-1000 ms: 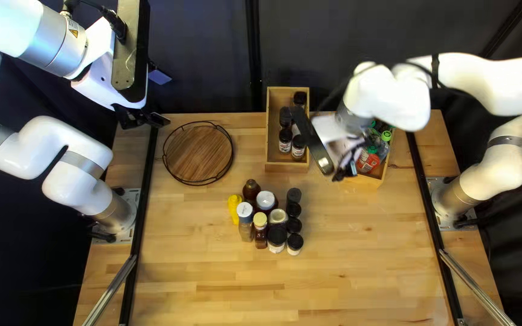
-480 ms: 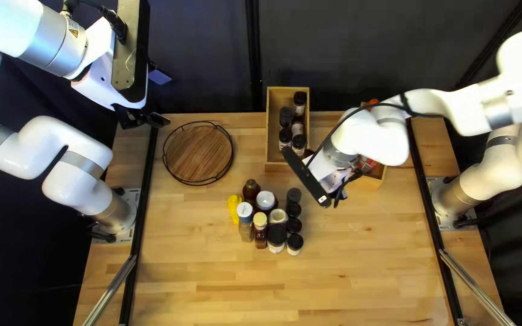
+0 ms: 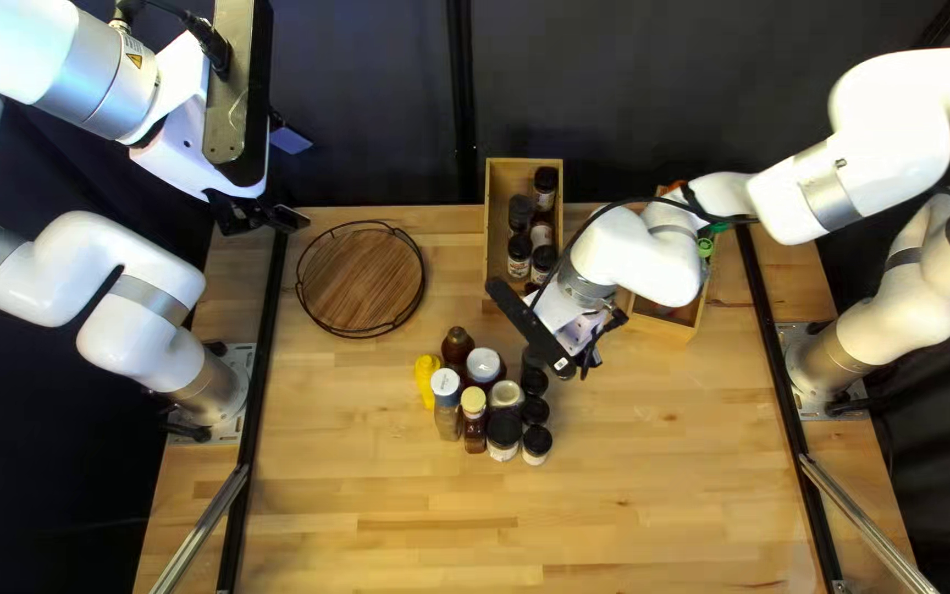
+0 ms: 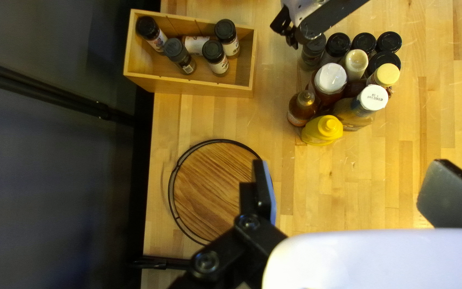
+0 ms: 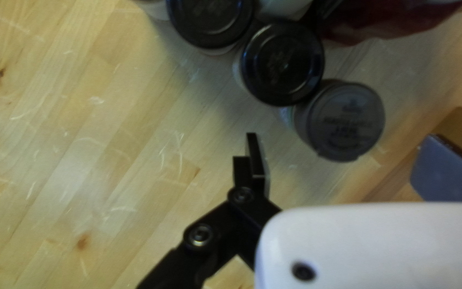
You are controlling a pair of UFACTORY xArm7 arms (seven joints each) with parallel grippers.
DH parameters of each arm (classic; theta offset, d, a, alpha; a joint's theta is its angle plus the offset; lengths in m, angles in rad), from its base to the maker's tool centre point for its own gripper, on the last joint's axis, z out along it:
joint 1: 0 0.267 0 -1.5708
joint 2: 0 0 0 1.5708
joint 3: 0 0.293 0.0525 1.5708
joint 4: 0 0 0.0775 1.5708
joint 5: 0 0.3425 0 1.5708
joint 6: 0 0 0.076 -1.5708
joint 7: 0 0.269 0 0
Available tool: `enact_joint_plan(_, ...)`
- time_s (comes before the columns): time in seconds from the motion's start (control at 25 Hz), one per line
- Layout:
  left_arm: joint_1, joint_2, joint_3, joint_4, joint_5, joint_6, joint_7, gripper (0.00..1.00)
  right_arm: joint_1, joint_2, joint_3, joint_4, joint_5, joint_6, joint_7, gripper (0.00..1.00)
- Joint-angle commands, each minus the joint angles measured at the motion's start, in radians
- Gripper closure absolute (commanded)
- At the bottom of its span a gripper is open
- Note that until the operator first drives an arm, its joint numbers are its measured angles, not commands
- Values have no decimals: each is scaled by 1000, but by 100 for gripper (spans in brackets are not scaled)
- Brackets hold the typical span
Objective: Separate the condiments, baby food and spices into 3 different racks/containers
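left jaws and right jaws gape wide, empty; the grey-capped jar (image 5: 344, 122), seemingly upright, stands just ahead of the nearer right pair.

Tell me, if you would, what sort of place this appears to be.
Probably a robotics lab or test station rather than a home kitchen: a left arm and a right arm are mounted at opposite sides of a wooden table, and a dark curtain hangs behind it.

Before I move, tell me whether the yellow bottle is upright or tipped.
Upright: the yellow bottle stands on its base on the table, its cap facing up.
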Motion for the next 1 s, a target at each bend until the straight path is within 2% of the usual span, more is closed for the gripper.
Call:
enact_joint_plan(0.04, 0, 0, 0, 0, 0, 0, 0, 0, -6, -12, 4, 8, 11, 2, -19, 99)
enact_joint_plan(0.2, 0, 0, 0, 0, 0, 0, 0, 0, -20, 62, 11, -30, 52, 29, -46, 100)
enact_joint_plan(0.4, 0, 0, 0, 0, 0, 0, 0, 0, -41, 211, -12, -25, 62, 152, -23, 100)
enact_joint_plan(0.56, 0, 0, 0, 0, 0, 0, 0, 0, -88, 257, -54, 88, 18, 301, 20, 100)
enact_joint_plan(0.68, 0, 0, 0, 0, 0, 0, 0, 0, -128, 253, -86, 172, -26, 374, 58, 100)
enact_joint_plan(0.92, 0, 0, 0, 0, 0, 0, 0, 0, -172, 183, -123, 318, -113, 436, 172, 100)
enact_joint_plan(1.0, 0, 0, 0, 0, 0, 0, 0, 0, -175, 118, -135, 408, -165, 458, 249, 100)
